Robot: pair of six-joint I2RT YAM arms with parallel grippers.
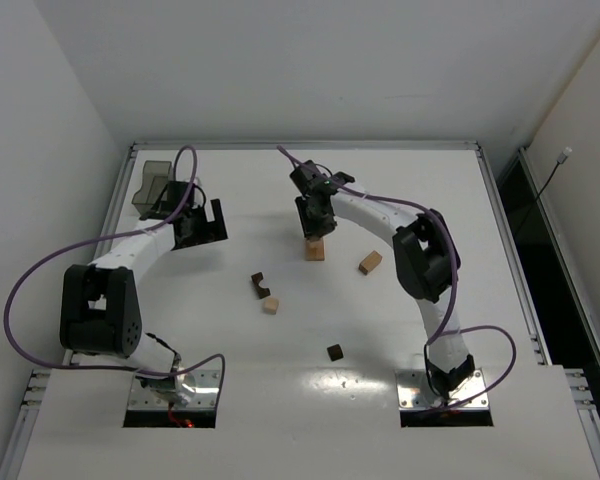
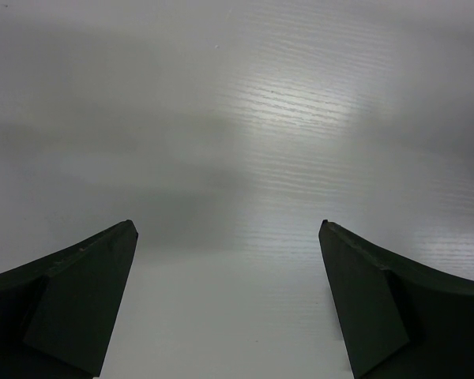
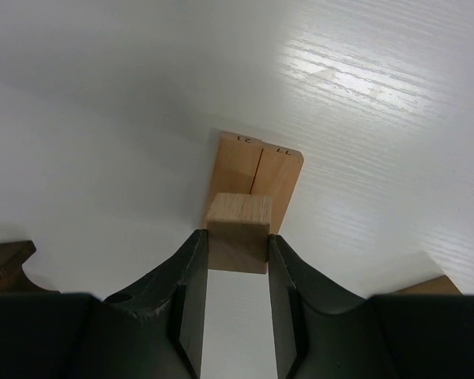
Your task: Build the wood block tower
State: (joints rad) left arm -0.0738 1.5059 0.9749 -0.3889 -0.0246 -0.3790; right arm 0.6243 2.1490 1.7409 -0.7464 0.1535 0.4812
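My right gripper [image 1: 315, 228] is shut on a light tan cube [image 3: 238, 233] and holds it just above two tan cuboids [image 3: 253, 178] lying side by side on the table. These form the low base of the tower [image 1: 315, 251] at mid-table. The cube is over them; I cannot tell whether it touches them. In the right wrist view, the right gripper [image 3: 237, 241] has its jaws tight on the cube's sides. My left gripper [image 1: 202, 225] is open and empty at the left. The left wrist view shows the left gripper [image 2: 227, 229] wide open over bare table.
Loose blocks lie near the base: a dark brown notched block [image 1: 260, 285], a tan cube [image 1: 270, 305], a tan cuboid [image 1: 370, 262] and a dark cube [image 1: 334, 352]. A translucent grey bin [image 1: 152, 187] stands at the back left, beside my left arm.
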